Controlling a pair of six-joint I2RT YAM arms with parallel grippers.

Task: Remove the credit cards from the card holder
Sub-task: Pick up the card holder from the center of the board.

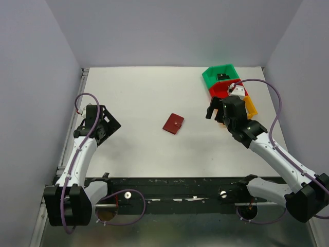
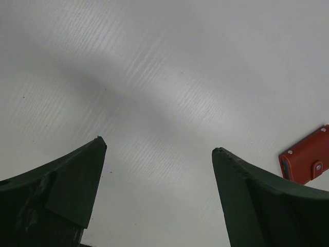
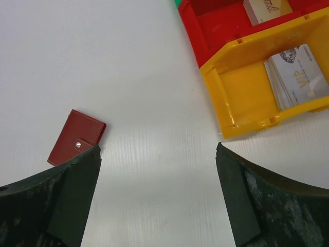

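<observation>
Right gripper [image 3: 158,145] and left gripper [image 2: 159,144]: fingers apart, empty. Card holder [image 3: 77,137] lies closed just left of right gripper; a flat pinch may push it away unopened

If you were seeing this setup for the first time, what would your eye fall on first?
The closed dark red card holder lies alone in the middle of the white table. At the far right, the green bin, red bin and yellow bin stand out in a row; silver-grey cards lie in the yellow one.
</observation>
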